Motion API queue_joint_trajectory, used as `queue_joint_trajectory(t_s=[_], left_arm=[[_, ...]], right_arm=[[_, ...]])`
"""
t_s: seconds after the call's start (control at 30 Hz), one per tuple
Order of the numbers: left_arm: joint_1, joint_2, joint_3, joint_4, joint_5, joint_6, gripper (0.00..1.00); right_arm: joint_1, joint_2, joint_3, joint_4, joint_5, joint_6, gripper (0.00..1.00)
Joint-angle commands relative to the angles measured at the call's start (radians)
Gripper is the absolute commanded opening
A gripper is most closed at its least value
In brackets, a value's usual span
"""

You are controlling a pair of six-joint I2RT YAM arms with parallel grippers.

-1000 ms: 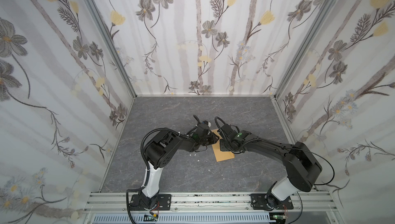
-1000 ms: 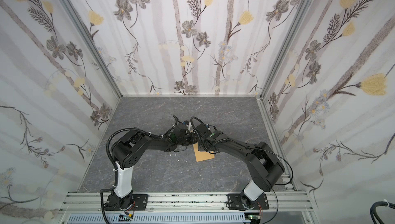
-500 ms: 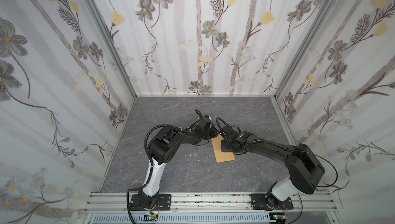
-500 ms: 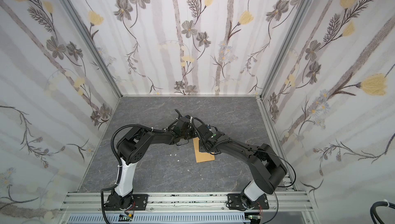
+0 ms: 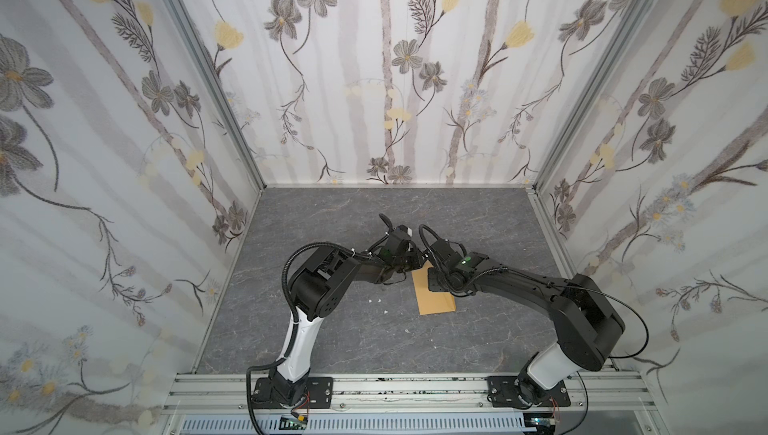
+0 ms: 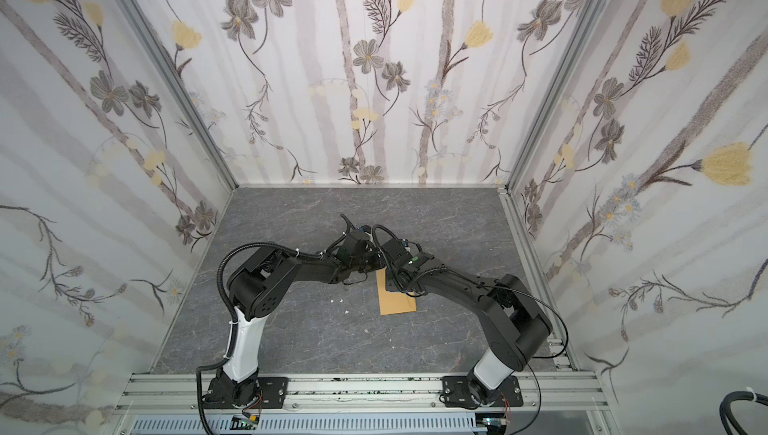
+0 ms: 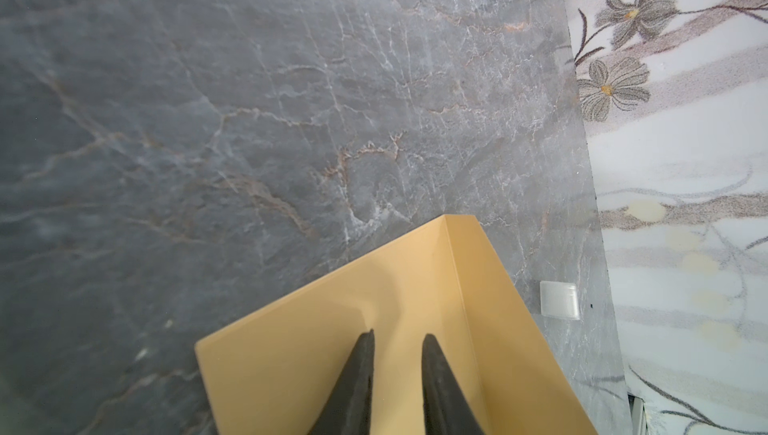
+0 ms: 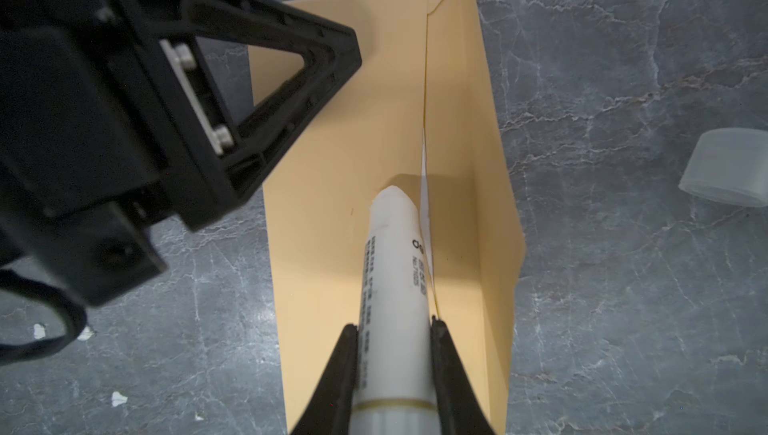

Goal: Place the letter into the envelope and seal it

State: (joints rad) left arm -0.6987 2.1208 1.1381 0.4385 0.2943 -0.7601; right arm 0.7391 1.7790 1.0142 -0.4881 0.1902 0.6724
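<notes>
The step in hand looks like gluing the flap. The right tool [image 8: 394,325] is clenched on a white glue stick [image 8: 395,254], whose tip sits low on the envelope [image 8: 332,188], just beside the fold of the raised flap [image 8: 465,163]. The left tool [image 7: 399,335] has its 2 fingers slightly parted, grasping nothing, and seems to press the envelope body flat on the desk [image 8: 623,80].

The letter [image 8: 424,196] is already inside; only a thin white edge shows at the mouth. To do this well, I would keep the left tool pinning the body and draw the stick along the flap's inner face with light pressure. The glue should stay off that exposed white edge.

The envelope is smooth, matte kraft paper with a crisp crease, thin enough to buckle under a hard push. The stick is a rigid plastic cylinder with black print and a rounded, waxy tip. Its translucent cap [image 8: 727,171], a short cylinder, lies apart on the dark grey, marble-veined desk, and small white scraps [image 8: 118,399] lie elsewhere on it.
</notes>
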Motion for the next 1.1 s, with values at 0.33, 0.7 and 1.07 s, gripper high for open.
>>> queue_joint_trajectory(t_s=[0.33,0.7,1.07], left_arm=[[0.008,-0.011,-0.053,-0.128,-0.015,-0.083,0.23],[0.008,-0.021,-0.079,-0.129,-0.018,-0.117,0.23],[0.006,-0.035,-0.093,-0.127,-0.008,-0.127,0.23]], right_arm=[[0.024,-0.066,-0.002,-0.054,0.013,0.02,0.0],[0.05,-0.081,-0.003,-0.064,0.017,0.042,0.0],[0.037,0.002,-0.009,-0.01,0.018,0.027,0.0]])
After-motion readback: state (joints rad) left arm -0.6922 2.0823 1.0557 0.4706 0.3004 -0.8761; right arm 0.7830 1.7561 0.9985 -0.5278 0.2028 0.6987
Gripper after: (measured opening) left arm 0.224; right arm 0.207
